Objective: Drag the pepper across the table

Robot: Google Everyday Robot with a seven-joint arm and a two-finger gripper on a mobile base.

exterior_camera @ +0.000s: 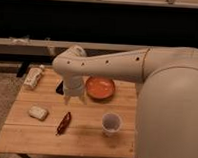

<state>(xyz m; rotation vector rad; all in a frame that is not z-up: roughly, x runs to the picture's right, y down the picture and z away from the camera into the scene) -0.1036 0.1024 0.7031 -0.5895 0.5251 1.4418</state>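
The pepper point(64, 122) is a slim dark-red chili lying on the light-brown wooden table point(89, 138), left of the middle and near the front. My gripper point(74, 99) hangs from the white arm well above and slightly behind the pepper, pointing down at the table top, with a wide gap between it and the pepper.
A round orange bowl point(100, 87) sits right of the gripper at the back. A white cup point(111, 123) stands right of the pepper. A pale beige block point(38, 112) lies at the left. A white packet point(33, 77) lies at the table's back left corner.
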